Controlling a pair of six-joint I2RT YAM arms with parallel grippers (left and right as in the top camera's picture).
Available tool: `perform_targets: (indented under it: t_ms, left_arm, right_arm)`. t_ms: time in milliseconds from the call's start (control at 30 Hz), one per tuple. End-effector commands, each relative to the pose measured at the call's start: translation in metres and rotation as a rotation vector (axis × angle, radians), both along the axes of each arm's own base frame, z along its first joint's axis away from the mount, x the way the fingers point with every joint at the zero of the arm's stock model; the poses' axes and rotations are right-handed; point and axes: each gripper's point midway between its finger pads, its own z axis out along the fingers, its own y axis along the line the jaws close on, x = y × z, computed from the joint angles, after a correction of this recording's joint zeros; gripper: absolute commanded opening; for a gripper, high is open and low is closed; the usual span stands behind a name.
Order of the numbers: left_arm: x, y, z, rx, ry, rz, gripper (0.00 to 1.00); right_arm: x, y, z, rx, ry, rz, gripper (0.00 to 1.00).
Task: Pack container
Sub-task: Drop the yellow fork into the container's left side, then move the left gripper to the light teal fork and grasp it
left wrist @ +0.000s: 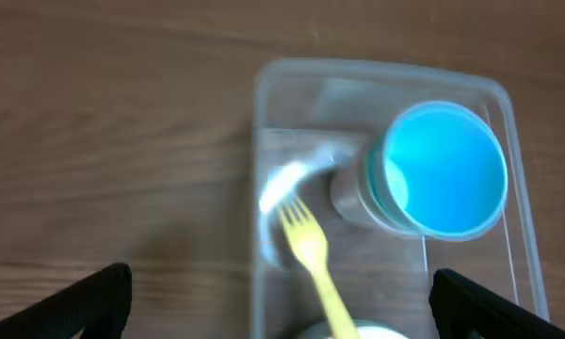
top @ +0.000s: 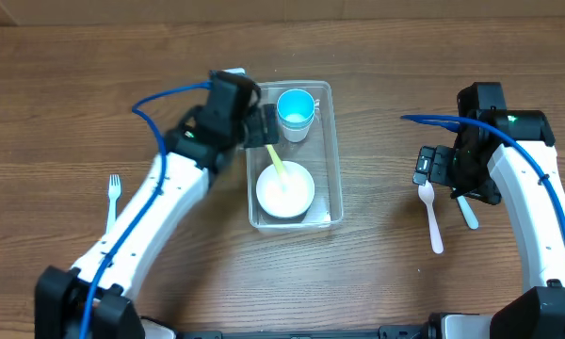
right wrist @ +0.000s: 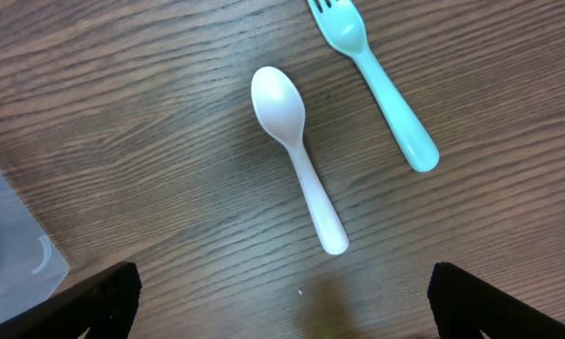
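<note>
The clear plastic container [top: 335,141] sits at the table's middle. It holds a blue cup [top: 296,111], a white bowl [top: 284,191] and a yellow fork [top: 276,161] leaning on the bowl. In the left wrist view the container [left wrist: 264,104], cup [left wrist: 443,169] and fork [left wrist: 313,259] show below. My left gripper [left wrist: 282,315] is open and empty above the container's left side. My right gripper [right wrist: 282,306] is open and empty above a white spoon [right wrist: 299,155] and a teal fork [right wrist: 381,89] on the table at the right [top: 433,217].
A light blue fork [top: 113,200] lies on the table at the far left. The teal fork [top: 465,212] lies partly under my right arm. A corner of the container [right wrist: 14,250] shows in the right wrist view.
</note>
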Motion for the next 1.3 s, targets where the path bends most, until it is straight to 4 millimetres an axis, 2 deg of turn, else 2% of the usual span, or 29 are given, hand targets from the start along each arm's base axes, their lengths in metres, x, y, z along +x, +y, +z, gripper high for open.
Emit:
perform_targets:
  t_ms: [0,100,333,433,667,700,900,1000,1100,1267]
  left_arm:
    - [0.003,0.049,0.045,0.057,-0.054,0.081,1.0]
    - [-0.019,0.085,0.038,0.101,0.04,0.145,1.0]
    - [-0.061,0.146,0.014,0.231,0.243,0.284,1.0]
    - [-0.093,0.19,-0.002,0.24,0.389,0.4,1.0]
    - [-0.162,0.274,-0.036,0.208,0.612,0.71,1.0]
    - [-0.176,0.286,-0.048,0.2,0.648,0.764,1.0]
    - [-0.221,0.319,-0.093,0.153,0.711,0.965,1.0]
    - [-0.24,0.336,-0.109,0.18,0.713,1.049,1.0]
    - [-0.244,0.343,-0.121,0.173,0.688,1.086,1.0]
    - [-0.237,0.348,-0.134,0.174,0.626,1.098,1.0]
  right_arm:
    - [0.001,-0.002,0.003,-0.007,-0.013,-0.003,1.0]
    - [0.001,-0.002,0.003,-0.007,-0.013,-0.003,1.0]
    - [0.001,-0.002,0.003,-0.007,-0.013,-0.003,1.0]
    - [0.001,-0.002,0.003,-0.007,-0.013,-0.003,1.0]
    - [0.001,-0.002,0.003,-0.007,-0.013,-0.003,1.0]
    - [0.001,-0.002,0.003,-0.007,-0.013,-0.003,1.0]
    - [0.001,-0.002,0.003,-0.007,-0.013,-0.003,1.0]
    - [0.001,-0.002,0.003,-0.007,-0.013,-0.003,1.0]
    - [0.001,-0.002,0.003,-0.007,-0.013,-0.003,1.0]
    - [0.001,-0.002,0.003,-0.007,-0.013,-0.003,1.0]
